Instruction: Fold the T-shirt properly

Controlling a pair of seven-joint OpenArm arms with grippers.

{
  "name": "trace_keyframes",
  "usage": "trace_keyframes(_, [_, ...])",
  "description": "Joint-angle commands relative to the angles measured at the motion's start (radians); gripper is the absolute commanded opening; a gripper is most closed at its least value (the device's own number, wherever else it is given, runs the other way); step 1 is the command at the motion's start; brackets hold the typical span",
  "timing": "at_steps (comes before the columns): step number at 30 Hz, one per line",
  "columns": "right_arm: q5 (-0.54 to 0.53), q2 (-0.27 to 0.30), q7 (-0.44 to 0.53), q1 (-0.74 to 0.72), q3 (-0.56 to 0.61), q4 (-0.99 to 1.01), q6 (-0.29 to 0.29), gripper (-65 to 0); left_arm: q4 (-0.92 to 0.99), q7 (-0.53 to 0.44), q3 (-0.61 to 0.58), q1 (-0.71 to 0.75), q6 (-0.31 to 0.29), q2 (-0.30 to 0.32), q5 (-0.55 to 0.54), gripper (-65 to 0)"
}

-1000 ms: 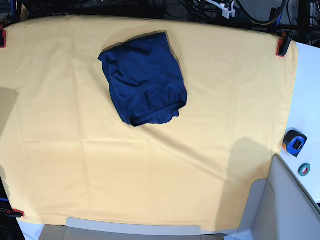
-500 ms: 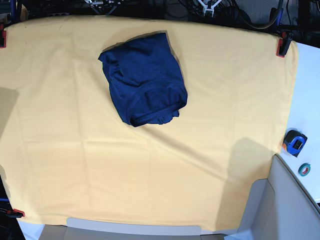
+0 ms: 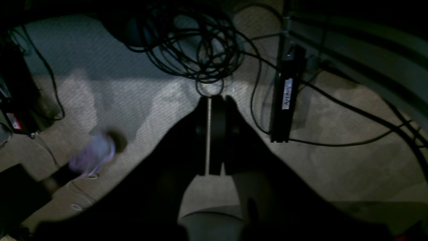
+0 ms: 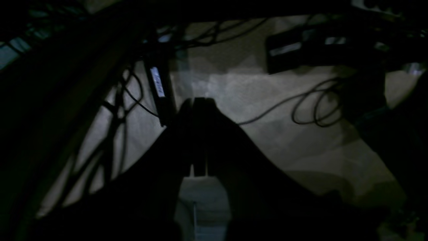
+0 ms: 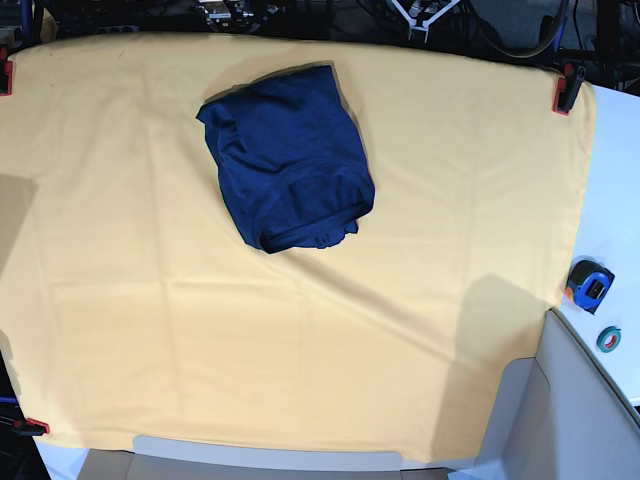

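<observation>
I see my left end effector (image 3: 214, 100) with jaws pressed together, pointing down at carpeted floor (image 3: 334, 167) and cables (image 3: 194, 43); the right end effector (image 4: 199, 102) likewise, empty. Farther off, the T-shirt (image 5: 288, 158) lies folded into a rumpled navy bundle on the yellow-covered worktop (image 5: 300, 350).

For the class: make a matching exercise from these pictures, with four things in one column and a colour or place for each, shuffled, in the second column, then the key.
Things:
1. T-shirt
2. cloth covering the table
3. tape measure
4. roll of tape

Descriptions:
A. yellow, spread flat
B. teal ring, near the right edge
C. dark navy, folded in a bundle
D. blue and black, just past the yellow cloth's right edge

Pairs: 1-C, 2-A, 3-D, 4-B
</observation>
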State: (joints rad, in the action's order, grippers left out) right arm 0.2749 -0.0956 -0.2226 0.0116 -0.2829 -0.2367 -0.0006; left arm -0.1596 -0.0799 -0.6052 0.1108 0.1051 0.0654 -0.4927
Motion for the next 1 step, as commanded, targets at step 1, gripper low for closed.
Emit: trace_keyframes(1, [-0.003,-0.003,0.012,-0.009,0.000,-0.008,-0.002,-65.0,-0.002,-0.001,-0.003,0.000,0.005,-0.009,0.001,-65.0])
